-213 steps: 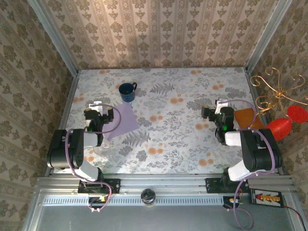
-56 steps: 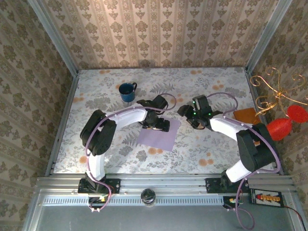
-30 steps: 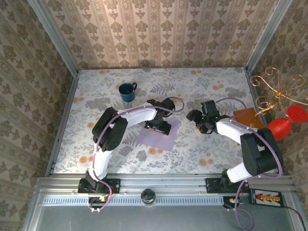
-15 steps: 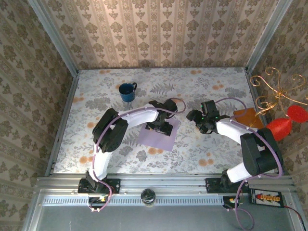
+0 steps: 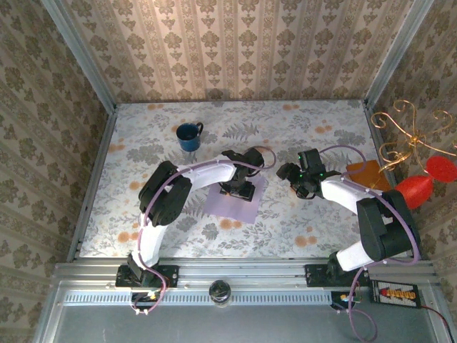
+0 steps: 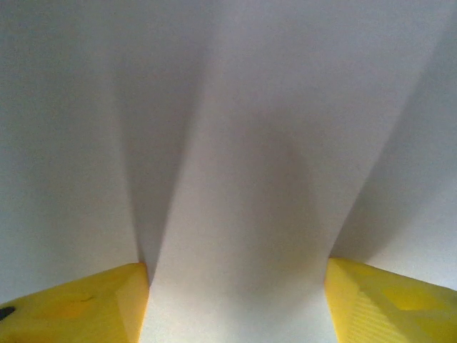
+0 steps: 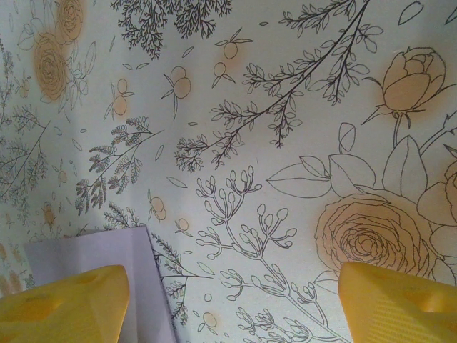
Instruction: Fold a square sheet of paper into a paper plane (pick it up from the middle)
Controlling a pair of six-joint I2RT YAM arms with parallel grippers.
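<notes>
The square sheet of paper (image 5: 230, 206) lies pale lilac on the flowered table, mid-table. My left gripper (image 5: 238, 189) points down onto its far middle part. In the left wrist view the paper (image 6: 235, 143) rises in a soft ridge between the two yellow fingers (image 6: 78, 307), which stand apart and press on the sheet. My right gripper (image 5: 289, 174) hovers open just right of the sheet. In the right wrist view a corner of the paper (image 7: 93, 250) lies by its left finger (image 7: 61, 304), with bare table between the fingers.
A blue mug (image 5: 189, 136) stands at the back left. An orange-brown flat rectangle (image 5: 364, 173) lies at the right edge, beside a red object (image 5: 421, 187) and a gold wire stand (image 5: 407, 136) in front of the right wall. Patterned walls enclose three sides.
The left gripper's jaws have narrowed on the sheet, and the paper now humps up between them. The right arm has moved toward the sheet and lower.
</notes>
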